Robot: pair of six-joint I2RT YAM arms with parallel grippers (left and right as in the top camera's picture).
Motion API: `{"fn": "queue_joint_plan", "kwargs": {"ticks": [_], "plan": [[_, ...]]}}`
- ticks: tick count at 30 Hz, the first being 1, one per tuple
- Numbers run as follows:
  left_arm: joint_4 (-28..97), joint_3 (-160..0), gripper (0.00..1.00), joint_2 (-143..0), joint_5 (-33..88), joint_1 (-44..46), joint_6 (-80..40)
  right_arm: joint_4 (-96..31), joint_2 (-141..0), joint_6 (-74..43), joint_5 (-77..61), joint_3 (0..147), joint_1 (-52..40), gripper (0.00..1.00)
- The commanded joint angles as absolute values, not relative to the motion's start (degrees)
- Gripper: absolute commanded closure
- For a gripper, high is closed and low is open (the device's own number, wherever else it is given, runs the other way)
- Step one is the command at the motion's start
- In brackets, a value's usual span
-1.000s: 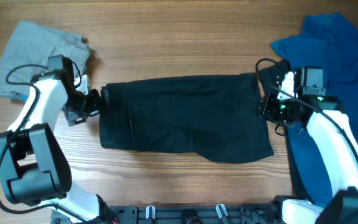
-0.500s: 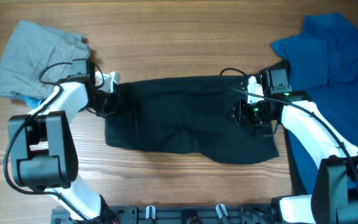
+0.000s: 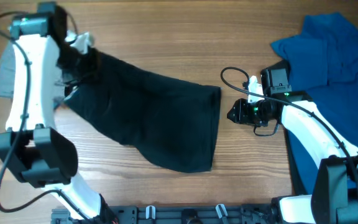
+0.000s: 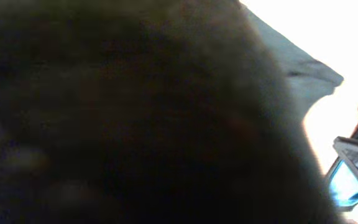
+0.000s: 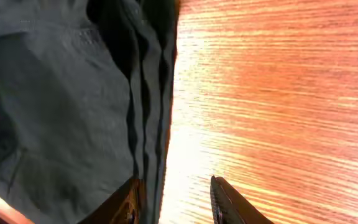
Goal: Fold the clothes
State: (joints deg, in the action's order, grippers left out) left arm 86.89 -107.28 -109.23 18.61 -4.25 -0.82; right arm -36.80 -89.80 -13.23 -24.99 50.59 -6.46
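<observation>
the shorts (image 3: 160,118) lie slantwise on the worktop (image 3: 166,31), one hem close to the near edge and the rest rising toward the far left corner. the right gripper (image 3: 233,114) sits just beside their right edge, jaws apart and empty. farther back, the left gripper (image 3: 82,55) holds a corner lifted, jaws pinched on the cloth, which smothers its camera. the fabric looks soft, light and limp. it should drape and slide, so a hem corner or the waistband seems the best hold. a blue cloth (image 3: 334,50) lies along the right edge, a grey cloth (image 3: 2,71) at the far left corner.
</observation>
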Motion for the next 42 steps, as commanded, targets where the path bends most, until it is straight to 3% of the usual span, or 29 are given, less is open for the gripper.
{"fn": "queue_joint_plan", "kwargs": {"ticks": [1, 13, 14, 15, 18, 21, 25, 26, 27, 29, 32, 37, 41, 42], "plan": [[85.49, -107.28, 0.96, -110.04, 18.35, 4.62, -3.57, -36.69, -90.21, -14.20, -24.38, 50.02, -6.68, 0.62], [62.37, -90.78, 0.89, -111.46, 17.93, 36.29, -20.45, -36.73, -90.21, -16.40, -23.18, 50.02, -6.68, 0.58], [62.08, -90.39, 0.73, -111.53, 17.58, 38.83, -20.43, -36.73, -90.21, -16.64, -23.05, 50.02, -6.68, 0.56], [62.33, -90.37, 0.00, -111.55, 17.30, 40.62, -20.43, -36.75, -90.21, -16.56, -23.05, 50.02, -6.68, 0.56], [66.67, -92.51, 0.00, -111.20, 15.25, 40.14, -20.40, -36.73, -90.21, -15.40, -23.05, 50.02, -6.68, 0.55], [74.89, -99.11, 0.00, -109.82, 13.76, 33.69, -19.92, -36.38, -90.15, -14.15, -23.51, 50.11, -6.70, 0.58], [77.52, -100.90, 0.01, -107.68, 10.59, 22.20, -16.88, -36.29, -86.61, -7.01, -37.34, 53.08, -7.16, 0.62], [77.38, -100.09, 0.27, -107.85, 10.68, 19.59, -16.75, -35.77, -84.36, -7.25, -39.64, 53.43, -8.03, 0.65], [76.20, -97.95, 0.94, -108.07, 12.12, 17.58, -16.71, -35.07, -82.06, -8.16, -39.75, 53.43, -9.06, 0.71], [72.64, -92.64, 0.96, -108.44, 16.45, 17.21, -16.69, -33.56, -80.49, -10.15, -40.16, 53.43, -10.37, 0.82], [61.49, -79.85, 0.96, -108.44, 33.26, 22.04, -11.99, -32.69, -80.40, -16.43, -33.65, 53.43, -10.59, 0.86], [41.89, -60.62, 0.96, -108.55, 31.38, 35.90, -13.39, -31.09, -80.40, -19.62, -33.10, 53.43, -10.59, 0.86], [46.39, -61.58, 0.95, -107.35, 28.18, 33.85, -17.19, -31.07, -80.38, -18.35, -38.50, 53.43, -10.66, 0.87], [51.46, -65.78, 0.81, -105.78, 28.99, 30.33, -17.17, -31.11, -80.40, -15.75, -43.05, 53.41, -11.22, 0.87]]}}
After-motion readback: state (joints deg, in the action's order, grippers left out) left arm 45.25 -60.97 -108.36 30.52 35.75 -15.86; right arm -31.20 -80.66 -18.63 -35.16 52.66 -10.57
